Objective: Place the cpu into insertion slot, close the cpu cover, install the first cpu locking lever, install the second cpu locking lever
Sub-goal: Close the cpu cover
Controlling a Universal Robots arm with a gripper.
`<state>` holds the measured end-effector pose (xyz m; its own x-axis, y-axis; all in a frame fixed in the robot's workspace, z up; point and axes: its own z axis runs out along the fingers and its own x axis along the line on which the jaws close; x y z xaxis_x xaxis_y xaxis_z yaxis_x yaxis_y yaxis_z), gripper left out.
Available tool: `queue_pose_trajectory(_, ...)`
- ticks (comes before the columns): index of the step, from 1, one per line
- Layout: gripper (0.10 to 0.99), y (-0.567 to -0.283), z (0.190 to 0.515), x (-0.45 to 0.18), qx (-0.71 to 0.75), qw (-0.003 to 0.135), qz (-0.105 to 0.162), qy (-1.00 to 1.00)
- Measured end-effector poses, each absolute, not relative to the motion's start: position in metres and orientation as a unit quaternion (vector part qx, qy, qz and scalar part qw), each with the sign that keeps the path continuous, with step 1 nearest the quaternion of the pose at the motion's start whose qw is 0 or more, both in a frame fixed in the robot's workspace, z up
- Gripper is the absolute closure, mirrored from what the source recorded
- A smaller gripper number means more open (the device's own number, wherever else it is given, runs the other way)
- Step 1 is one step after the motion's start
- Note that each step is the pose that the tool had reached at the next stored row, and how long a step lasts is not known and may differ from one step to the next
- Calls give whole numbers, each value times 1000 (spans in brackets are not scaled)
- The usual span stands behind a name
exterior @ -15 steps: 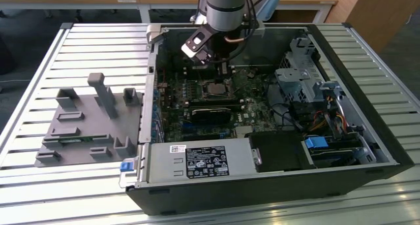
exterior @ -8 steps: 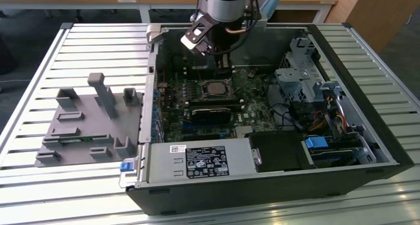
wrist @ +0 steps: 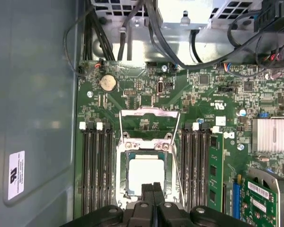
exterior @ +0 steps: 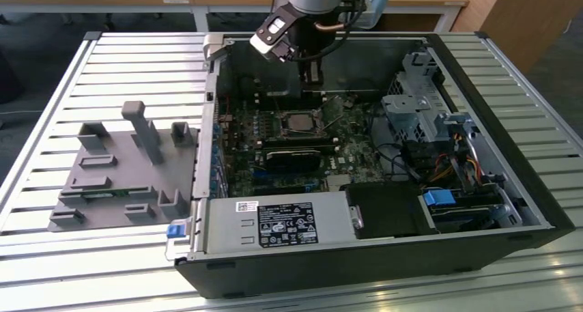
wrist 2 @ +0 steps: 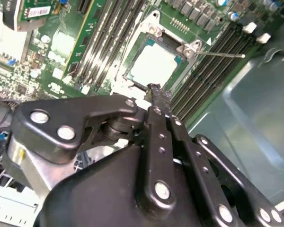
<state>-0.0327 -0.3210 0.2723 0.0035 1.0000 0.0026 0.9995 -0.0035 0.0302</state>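
Note:
The cpu (wrist: 145, 174) lies flat in the insertion slot (wrist: 122, 176), its pale metal face up; in the second wrist view the cpu (wrist 2: 155, 65) shows the same way. The cpu cover (wrist: 146, 112) stands swung open beyond the socket, with green board visible through its window. A thin locking lever (wrist 2: 222, 54) sticks out free beside the socket. My gripper (wrist: 153, 188) hovers over the chip's near edge, fingers pressed together with nothing between them. In the exterior view the gripper (exterior: 313, 85) hangs just behind the socket (exterior: 299, 123).
The green motherboard (wrist: 203, 94) sits in an open black computer case (exterior: 510, 189). Memory slots (wrist: 95, 165) flank the socket on both sides. A long black block (exterior: 296, 155) lies in front of it. Cables (wrist: 146, 33) and a drive cage (exterior: 414, 117) crowd one end. A grey fixture (exterior: 119, 165) stands outside the case.

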Motion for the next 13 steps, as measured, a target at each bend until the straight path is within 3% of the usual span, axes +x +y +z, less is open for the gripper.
queue_pose_trajectory(13, 980, -322, 272, -26, 708, 10, 11, 706)
